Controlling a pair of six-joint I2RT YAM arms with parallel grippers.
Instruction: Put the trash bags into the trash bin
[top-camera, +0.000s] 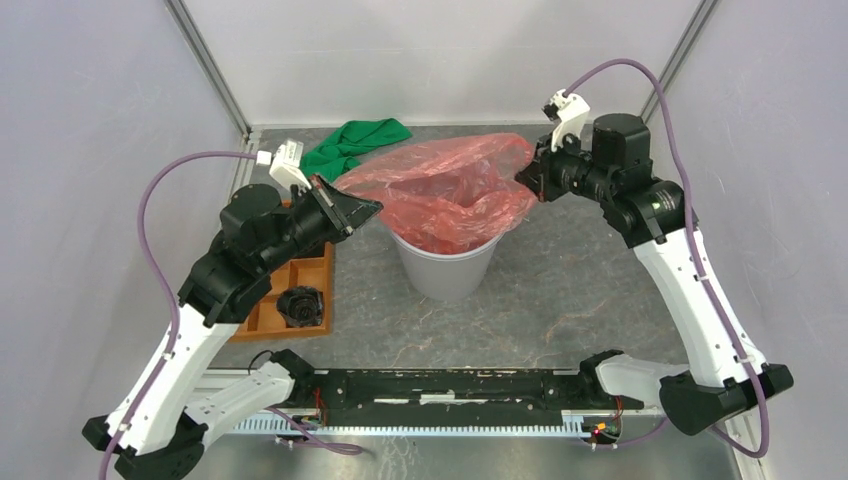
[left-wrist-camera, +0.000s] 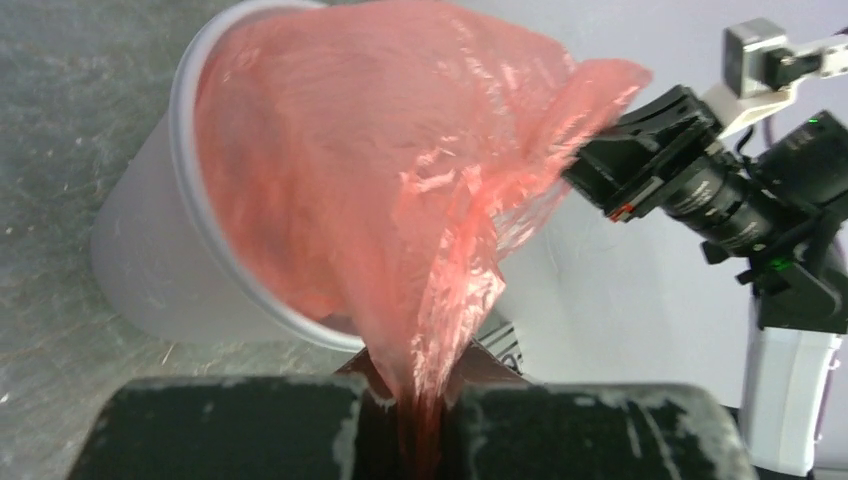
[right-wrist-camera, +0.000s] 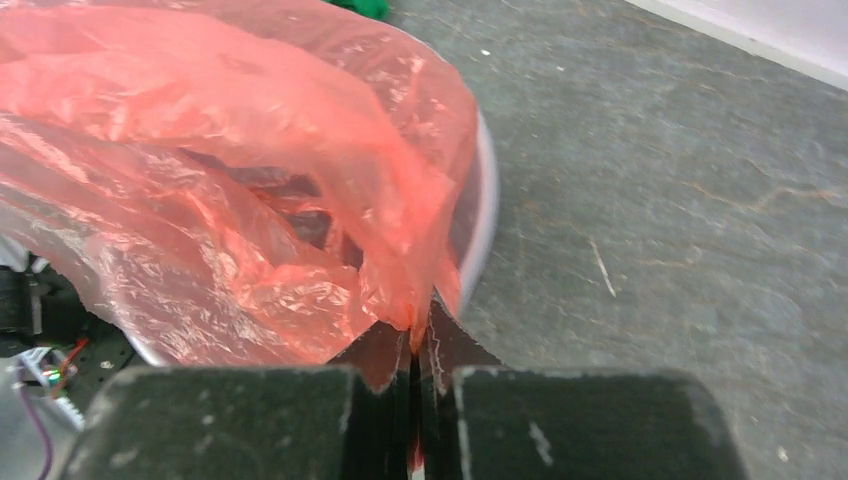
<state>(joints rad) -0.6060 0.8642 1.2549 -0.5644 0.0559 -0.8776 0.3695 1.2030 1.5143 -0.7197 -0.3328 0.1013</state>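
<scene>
Thin red see-through plastic bag (top-camera: 450, 185) sat partly inside round light-grey plastic bin (top-camera: 447, 268). Left gripper (top-camera: 362, 208) and right gripper (top-camera: 528, 178) each pinched tight on bag edge, likely to spread mouth over rim.

The trash bin's (top-camera: 447, 270) mouth is hidden by the red bag (top-camera: 450, 185); the left dark object (top-camera: 301, 305) is unidentifiable.

Green cloth (top-camera: 352, 145) crumpled at the far left of the table (top-camera: 600, 270); orange compartment tray (top-camera: 270, 318) at left, one compartment holding a dark object (top-camera: 301, 305), possibly round
</scene>
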